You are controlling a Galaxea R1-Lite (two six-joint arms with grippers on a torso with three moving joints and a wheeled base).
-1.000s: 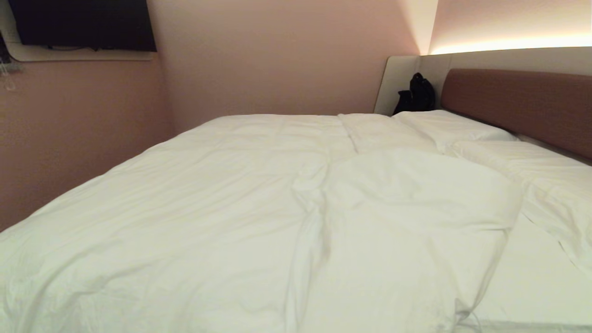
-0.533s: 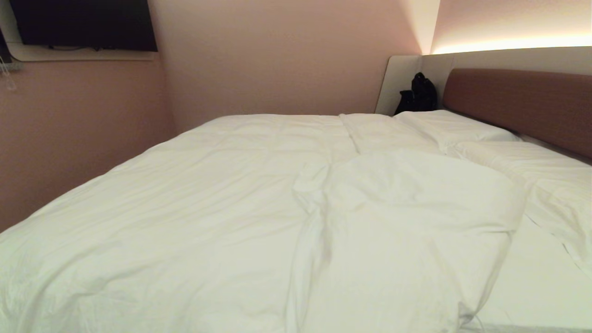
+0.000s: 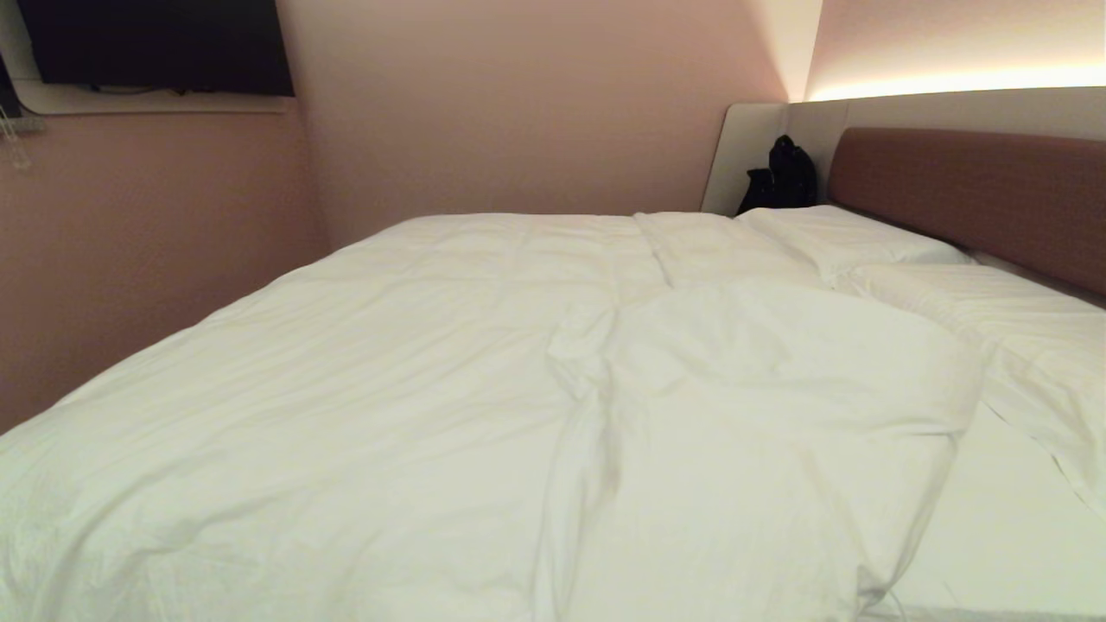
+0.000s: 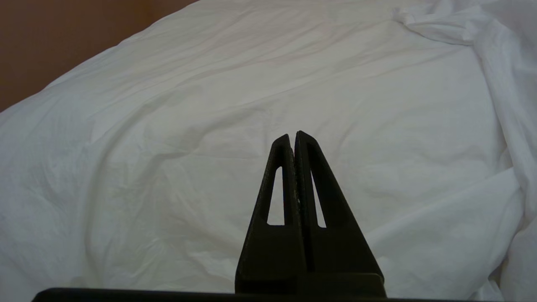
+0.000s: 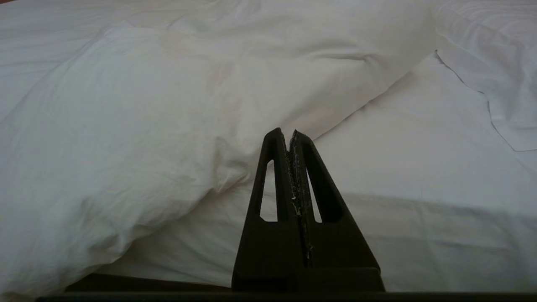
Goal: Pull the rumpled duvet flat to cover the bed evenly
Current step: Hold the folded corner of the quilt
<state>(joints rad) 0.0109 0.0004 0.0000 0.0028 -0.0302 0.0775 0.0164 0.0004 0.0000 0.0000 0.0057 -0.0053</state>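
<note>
Bedroom at the outset of straightening. The duvet [image 3: 449, 389] lies over most of the bed [image 3: 1020, 527], spread fairly flat across the robot's left and far portions. Its near-right part is folded back on itself into a puffy hump, with a crumpled ridge running down the middle. Beside that fold a strip of bare mattress sheet [image 3: 1002, 518] stays uncovered, reaching to the pillows [image 3: 864, 238] under the brown headboard [image 3: 976, 194]. A black bag [image 3: 782, 177] sits in the corner by the headboard.

Progress, as judged from this layout: nothing of the pulling appears done. The turned-back flap has yet to be drawn toward the headboard end and the central ridge smoothed, so the whole job seems to remain.

Left gripper [image 4: 292, 135]: jaws pressed together, empty, hanging above a smooth stretch of duvet and not touching it. Right gripper [image 5: 285, 132]: jaws likewise closed on nothing, poised over the line where the folded duvet edge meets the exposed sheet. Neither arm shows in the head view.

Compared with a second earlier, the head view has shifted very slightly, so headboard and bag stand a touch further right. This is camera travel, not movement of the bedding. The folds themselves keep the same shape.
</note>
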